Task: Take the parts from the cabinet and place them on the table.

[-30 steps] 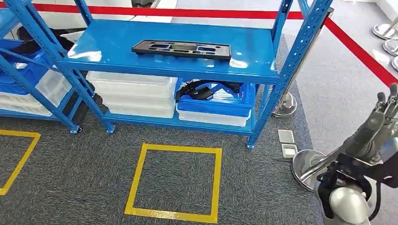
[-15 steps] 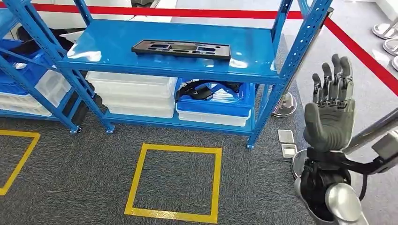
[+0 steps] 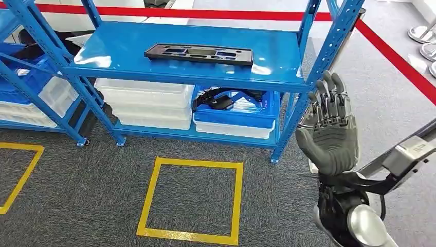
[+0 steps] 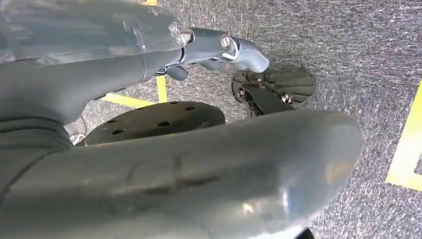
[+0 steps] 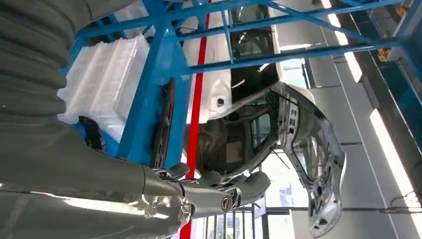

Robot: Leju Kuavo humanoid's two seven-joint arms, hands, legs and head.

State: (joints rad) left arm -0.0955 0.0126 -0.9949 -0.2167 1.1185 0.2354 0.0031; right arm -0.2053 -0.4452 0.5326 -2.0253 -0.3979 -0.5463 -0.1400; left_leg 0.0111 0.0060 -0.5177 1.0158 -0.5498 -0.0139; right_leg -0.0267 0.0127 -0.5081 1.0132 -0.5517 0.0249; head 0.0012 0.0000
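A flat black part [image 3: 199, 53] with several cut-outs lies on the upper shelf of the blue cabinet [image 3: 277, 64]. My right hand [image 3: 329, 135] is raised to the right of the cabinet's front right post, above the shelf's level, fingers spread and pointing up, holding nothing. In the right wrist view its fingers [image 5: 219, 191] stretch out before the red tape, and the black part [image 5: 164, 119] shows edge-on. My left hand [image 4: 124, 64] hangs over the grey carpet with nothing in it, its thumb [image 4: 199, 174] apart from the fingers.
White bins [image 3: 146, 103] and a blue crate [image 3: 234, 116] holding dark parts fill the lower shelf. A yellow square [image 3: 193, 200] marks the carpet in front. Red barrier tape [image 3: 396, 56] and a stanchion base [image 3: 311, 116] stand at right. A second rack [image 3: 25, 82] is at left.
My right arm has swung in from the right edge; the hand has moved left toward the cabinet's front right post, fingers spread. The part has not moved.
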